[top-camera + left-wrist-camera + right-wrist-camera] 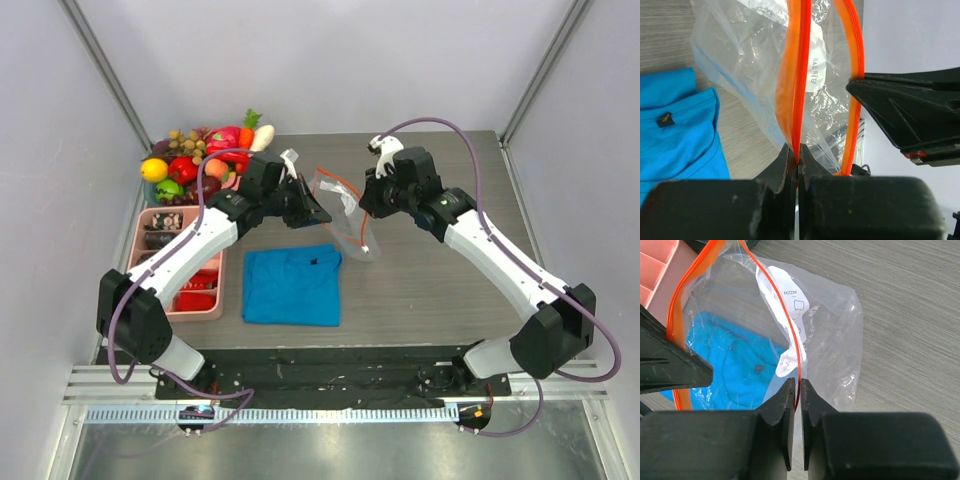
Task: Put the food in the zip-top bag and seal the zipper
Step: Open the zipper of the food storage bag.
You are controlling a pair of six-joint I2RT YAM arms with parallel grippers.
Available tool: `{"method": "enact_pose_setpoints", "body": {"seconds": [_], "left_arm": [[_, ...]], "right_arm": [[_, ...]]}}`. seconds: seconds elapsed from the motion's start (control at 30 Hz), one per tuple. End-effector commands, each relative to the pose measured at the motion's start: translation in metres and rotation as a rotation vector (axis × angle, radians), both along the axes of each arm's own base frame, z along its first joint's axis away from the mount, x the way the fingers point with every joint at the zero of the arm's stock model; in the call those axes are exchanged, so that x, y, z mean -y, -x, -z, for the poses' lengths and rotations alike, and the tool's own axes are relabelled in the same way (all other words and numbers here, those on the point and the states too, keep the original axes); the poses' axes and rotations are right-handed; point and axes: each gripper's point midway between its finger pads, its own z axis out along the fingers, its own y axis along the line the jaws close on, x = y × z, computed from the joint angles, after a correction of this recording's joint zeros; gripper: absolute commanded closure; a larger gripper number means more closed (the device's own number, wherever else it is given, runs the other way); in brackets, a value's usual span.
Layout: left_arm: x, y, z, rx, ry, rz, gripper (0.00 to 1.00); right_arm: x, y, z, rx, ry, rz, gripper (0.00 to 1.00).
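The clear zip-top bag (pixel 345 215) hangs between my two grippers above the table, mouth pulled open, nothing visible inside. My left gripper (pixel 318 212) is shut on one side of the orange-red zipper (pixel 796 100), seen in the left wrist view (pixel 798 155). My right gripper (pixel 366 205) is shut on the other zipper side (pixel 799 371), seen in the right wrist view (pixel 795 385). The food lies in a pile at the table's far left corner: a yellow lemon (pixel 154 169), an orange carrot (pixel 247 135), a pink peach (pixel 216 167) and red pieces (pixel 183 168).
A blue folded cloth (pixel 292 285) lies under and in front of the bag. A pink divided tray (pixel 150 225) with dark and red items stands along the left edge. White walls enclose the table on three sides.
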Motion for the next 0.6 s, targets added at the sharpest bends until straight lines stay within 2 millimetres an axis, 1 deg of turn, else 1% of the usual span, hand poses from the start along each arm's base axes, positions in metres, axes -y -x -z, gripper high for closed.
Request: {"method": "enact_pose_setpoints", "body": {"seconds": [0.0, 0.03, 0.07, 0.1, 0.13, 0.23, 0.3, 0.33, 0.37, 0.43, 0.47, 0.5, 0.53, 0.57], "left_arm": [[0.009, -0.003, -0.038, 0.075, 0.084, 0.023, 1.00], [0.008, -0.002, -0.038, 0.075, 0.084, 0.023, 1.00], [0.008, -0.003, -0.037, 0.073, 0.082, 0.020, 1.00], [0.008, -0.003, -0.037, 0.076, 0.084, 0.020, 1.00], [0.008, -0.002, -0.038, 0.079, 0.085, 0.022, 1.00], [0.005, -0.004, -0.036, 0.091, 0.069, 0.017, 1.00], [-0.002, -0.009, -0.031, 0.106, 0.039, 0.010, 1.00], [-0.007, -0.011, -0.024, 0.093, 0.016, 0.002, 1.00], [-0.020, -0.020, -0.018, 0.087, -0.005, -0.028, 1.00], [-0.038, -0.029, -0.006, 0.072, -0.051, -0.041, 1.00], [-0.051, -0.040, 0.002, 0.056, -0.063, -0.059, 0.99], [-0.052, -0.042, -0.001, 0.081, -0.062, -0.005, 0.97], [-0.055, -0.041, 0.001, 0.074, -0.072, 0.019, 0.95], [-0.053, -0.043, 0.001, 0.081, -0.064, 0.048, 0.90]], "right_arm": [[-0.006, -0.006, -0.017, 0.051, -0.030, -0.017, 0.84], [-0.006, -0.006, -0.016, 0.047, -0.030, -0.016, 0.74], [-0.008, -0.006, -0.017, 0.047, -0.034, -0.022, 0.71], [-0.009, -0.004, -0.019, 0.047, -0.039, -0.034, 0.70], [-0.009, -0.003, -0.020, 0.049, -0.040, -0.037, 0.80], [-0.004, -0.005, -0.023, 0.063, -0.031, -0.013, 0.99], [0.001, -0.008, -0.029, 0.080, -0.020, 0.014, 0.99], [0.005, -0.006, -0.034, 0.086, -0.017, 0.023, 0.99], [0.007, -0.006, -0.040, 0.100, -0.015, 0.032, 0.99], [0.015, -0.003, -0.048, 0.117, 0.003, 0.048, 0.99], [0.017, -0.001, -0.050, 0.120, 0.009, 0.049, 0.99], [0.020, 0.002, -0.050, 0.112, 0.016, 0.050, 0.99], [0.020, 0.006, -0.054, 0.117, 0.008, 0.046, 0.99], [0.020, 0.010, -0.051, 0.108, 0.004, 0.035, 0.99]]}}
